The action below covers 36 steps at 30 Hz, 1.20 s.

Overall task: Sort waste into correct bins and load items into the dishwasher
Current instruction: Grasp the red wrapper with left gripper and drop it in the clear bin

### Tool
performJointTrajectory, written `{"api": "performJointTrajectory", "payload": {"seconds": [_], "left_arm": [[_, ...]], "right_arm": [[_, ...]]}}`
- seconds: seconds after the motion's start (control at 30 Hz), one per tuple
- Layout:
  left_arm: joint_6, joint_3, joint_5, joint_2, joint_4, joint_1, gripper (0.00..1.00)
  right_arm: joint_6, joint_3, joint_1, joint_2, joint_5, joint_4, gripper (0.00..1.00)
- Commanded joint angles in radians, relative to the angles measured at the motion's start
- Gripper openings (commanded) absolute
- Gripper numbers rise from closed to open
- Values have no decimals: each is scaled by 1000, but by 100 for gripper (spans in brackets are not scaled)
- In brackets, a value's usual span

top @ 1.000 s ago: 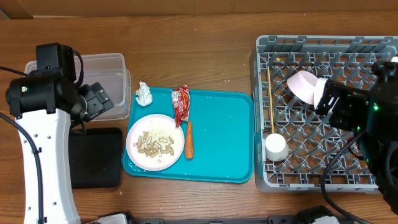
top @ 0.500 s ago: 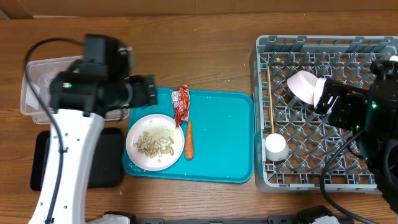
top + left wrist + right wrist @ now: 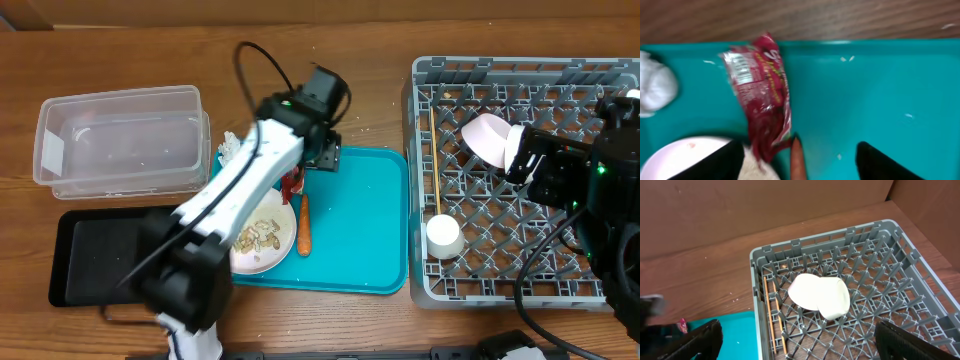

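1. Grey dish rack (image 3: pixel 520 180), right side of bench (image 3: pixel 350 80): bowls (image 3: pixel 817 297) lie tipped among the pegs and chopsticks (image 3: pixel 771 312) run along its left edge, apparently loaded. Right gripper (image 3: pixel 800 342) hovers above, jaws wide, empty.
2. Clear tub (image 3: pixel 120 140), far left, stands ready for waste.
3. Red wrapper (image 3: pixel 762 95) lies on teal tray (image 3: pixel 865 90). Left gripper (image 3: pixel 799 160) is spread wide just above it, likely lining up a pick.
4. Carrot (image 3: pixel 304 225) touches the wrapper's lower end.

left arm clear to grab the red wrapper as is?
Likely yes: the left gripper hangs open right at the red wrapper, nothing covering it. Only the carrot tip and the plate's rim sit close to its lower end.
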<state>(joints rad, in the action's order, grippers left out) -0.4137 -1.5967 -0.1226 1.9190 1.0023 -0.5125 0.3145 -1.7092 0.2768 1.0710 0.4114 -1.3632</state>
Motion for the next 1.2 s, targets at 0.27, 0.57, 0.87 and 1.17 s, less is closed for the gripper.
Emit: {"api": "performJointTrajectory", "payload": {"seconds": [0.27,0.57,0.87,1.17], "left_arm": [[-89,6,-140,261,-43,-5,42],[-136,-124,-249,200,102,15,4],[-172,-293,-300,10,269,160,4],[-156,-278,-130,66,298,484,15]], "right_arm": [[8,-9,3,-2,14,2,100],[8,-9,3,-2,14,3,100],[8,-9,3,-2,14,3,100],[8,-9,3,-2,14,3,100]]}}
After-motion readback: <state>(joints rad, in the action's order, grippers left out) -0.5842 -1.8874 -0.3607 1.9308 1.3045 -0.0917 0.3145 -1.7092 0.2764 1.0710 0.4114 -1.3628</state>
